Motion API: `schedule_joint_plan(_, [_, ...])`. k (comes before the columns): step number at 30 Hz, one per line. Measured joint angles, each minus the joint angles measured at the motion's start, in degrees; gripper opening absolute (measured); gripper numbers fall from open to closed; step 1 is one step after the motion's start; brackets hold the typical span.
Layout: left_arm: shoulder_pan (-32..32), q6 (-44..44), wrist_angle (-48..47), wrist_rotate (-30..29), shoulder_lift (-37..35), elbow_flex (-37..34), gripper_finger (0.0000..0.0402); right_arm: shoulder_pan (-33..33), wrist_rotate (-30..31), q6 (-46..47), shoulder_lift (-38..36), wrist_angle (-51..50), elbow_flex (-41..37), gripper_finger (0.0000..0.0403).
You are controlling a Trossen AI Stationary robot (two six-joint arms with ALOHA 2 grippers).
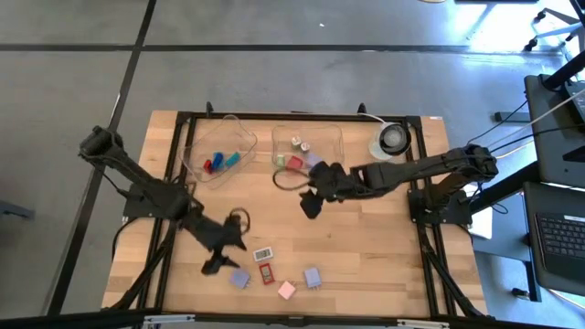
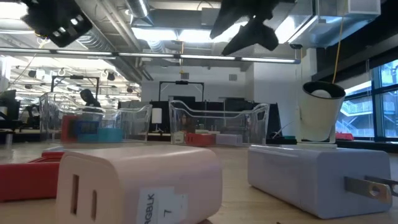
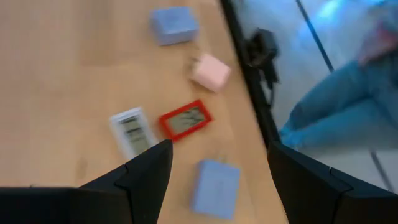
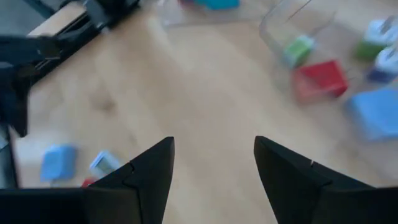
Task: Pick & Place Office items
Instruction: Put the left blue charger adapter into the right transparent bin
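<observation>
Several small flat office items lie on the wood near the front edge: a white one (image 1: 263,253), a red one (image 1: 266,272), a pink one (image 1: 286,290) and two lavender ones (image 1: 239,279) (image 1: 313,276). My left gripper (image 1: 228,259) hangs open just left of them. In its wrist view the near lavender block (image 3: 214,186) shows between the spread fingers, below them and untouched. My right gripper (image 1: 309,203) is open over the bare middle of the table with nothing between its fingers (image 4: 214,149). More coloured blocks lie in two clear trays.
Two clear trays stand at the back: the left one (image 1: 245,139) holds blue, red and teal blocks, the right one (image 1: 336,137) green, red and white ones. A round white object (image 1: 391,139) sits at the back right. Past the front edge, a person's legs (image 3: 336,106) show.
</observation>
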Motion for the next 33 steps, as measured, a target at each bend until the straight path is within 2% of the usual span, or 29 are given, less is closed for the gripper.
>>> schedule_joint_plan(4, [-4.47,3.18,3.24,-0.34,5.53,0.0,0.026,4.45,0.04,1.93,0.0,-0.03,0.0,0.0216])
schedule_joint_plan(9, [-8.09,-2.66,3.28,-1.33,11.99,0.0,0.026,9.42,4.57,3.59,0.01,-0.03,0.0,0.0209])
schedule_joint_plan(15, [-10.27,-1.89,5.52,-1.55,18.74,0.42,0.026,12.99,6.24,5.18,0.0,-0.01,0.0,0.0208])
schedule_joint_plan(22, [-10.27,4.83,6.09,-5.17,22.93,2.23,0.026,14.62,6.46,5.32,0.02,-0.03,0.0,0.0208])
schedule_joint_plan(33, [-10.21,4.49,5.37,-5.59,26.53,2.1,0.0258,14.63,6.47,4.66,0.02,-0.4,0.0,0.0208])
